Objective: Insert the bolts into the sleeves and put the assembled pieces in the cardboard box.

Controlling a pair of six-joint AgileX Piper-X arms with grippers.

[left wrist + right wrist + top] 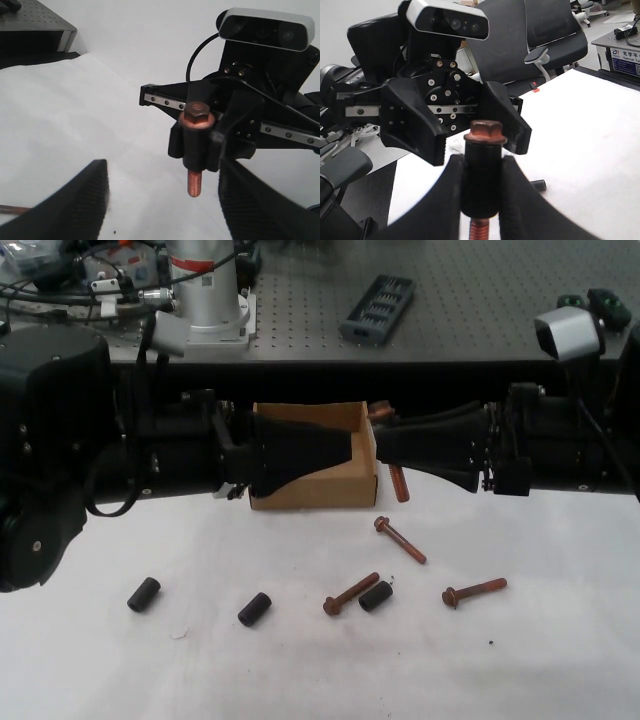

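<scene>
My right gripper (pixel 481 172) is shut on a black sleeve (pixel 480 185) with a copper bolt (pixel 485 134) pushed through it, head up and threaded end poking out below. In the high view the right gripper (pixel 392 446) holds this piece at the right wall of the cardboard box (pixel 310 488). Facing it, my left gripper (pixel 345 445) hangs over the box, open and holding nothing. The left wrist view has the assembled bolt (pixel 197 116) in its sleeve (pixel 196 145) just beyond the left gripper (pixel 164 164).
On the white sheet in front of the box lie loose sleeves (pixel 143 594) (pixel 255 609) (pixel 376 596) and loose bolts (pixel 350 593) (pixel 400 540) (pixel 475 592). Behind the box runs a perforated bench with a metal post (pixel 205 290) and a dark tray (pixel 378 308).
</scene>
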